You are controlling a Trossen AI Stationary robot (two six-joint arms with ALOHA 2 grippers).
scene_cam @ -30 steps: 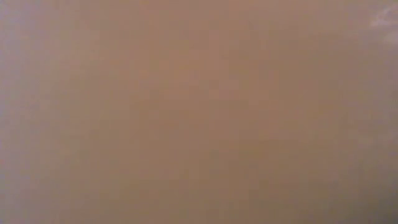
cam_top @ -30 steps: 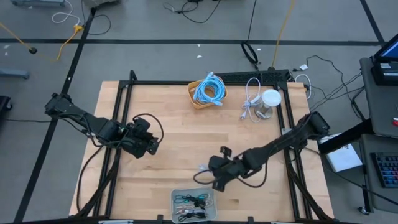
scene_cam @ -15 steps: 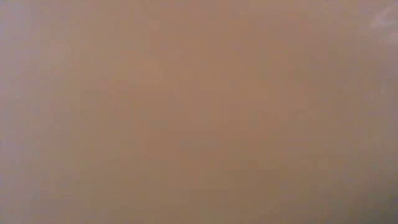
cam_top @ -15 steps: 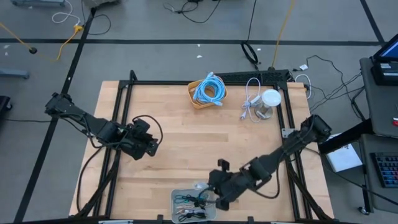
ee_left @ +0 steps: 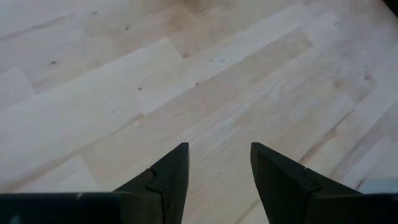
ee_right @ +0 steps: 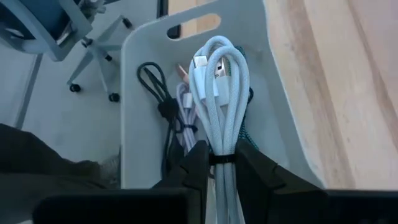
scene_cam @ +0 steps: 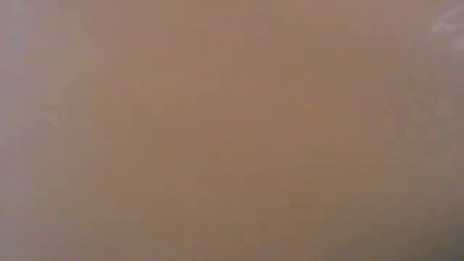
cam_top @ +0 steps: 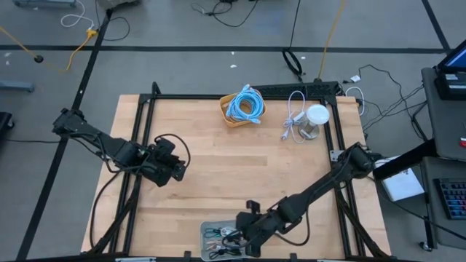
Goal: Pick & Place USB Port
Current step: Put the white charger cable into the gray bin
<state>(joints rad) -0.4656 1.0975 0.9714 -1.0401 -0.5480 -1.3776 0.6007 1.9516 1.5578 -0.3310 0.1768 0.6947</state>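
- Right gripper (ee_right: 217, 163) pinched tight on the white USB cable bundle (ee_right: 219, 93), held over the grey tray (ee_right: 140, 93) at the table's near edge
- Risk: loops could snag on the black cable (ee_right: 163, 109) lying in the tray, or spill over the rim on release
- Left gripper (ee_left: 214, 171) parted, holding nothing, idle over bare wood

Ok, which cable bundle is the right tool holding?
The white braided bundle, pinched in the right tool over the grey tray; the black cable lies loose inside.
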